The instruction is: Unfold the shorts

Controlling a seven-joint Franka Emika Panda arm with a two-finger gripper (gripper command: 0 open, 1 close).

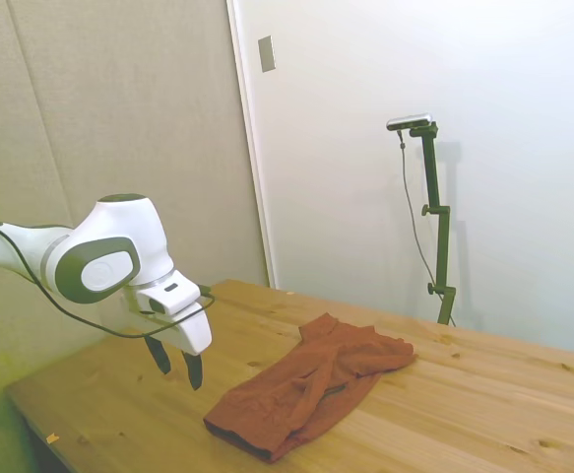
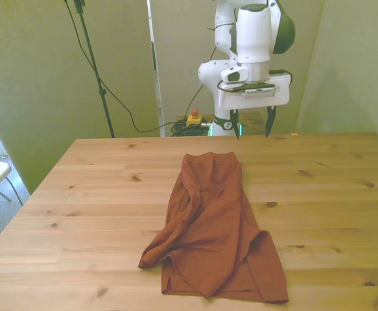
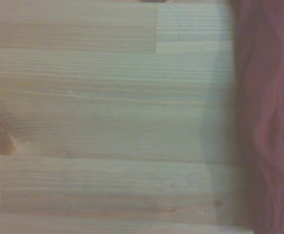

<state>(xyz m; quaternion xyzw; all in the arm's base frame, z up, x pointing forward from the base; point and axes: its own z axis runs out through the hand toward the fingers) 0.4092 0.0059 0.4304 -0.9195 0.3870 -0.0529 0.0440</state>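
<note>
The wooden desk (image 2: pixel 344 194) spreads wide and mostly bare, with open board on both sides of the cloth in the front view, and more of it toward the front view's right. The shorts (image 2: pixel 211 227) lie in the middle of the desk as one long, wrinkled, rust-red strip, folded over on themselves. Their narrow end lies toward the far edge, and the broad end almost reaches the near edge. In the side view the shorts (image 1: pixel 311 384) show a dark hem at their near corner, which the front view does not show.

The white arm hangs the tool (image 2: pixel 252 122) in the air over the far edge of the desk, clear of the cloth, its two dark fingers apart and holding nothing. The side view sets the tool (image 1: pixel 176 363) above bare wood just beside the shorts' end. The wrist view, blurred, shows wood grain with a knot and an edge of the red cloth (image 3: pixel 268 122).

Behind the desk stands a small yellow box with a red button (image 2: pixel 193 118) among dark cables.
</note>
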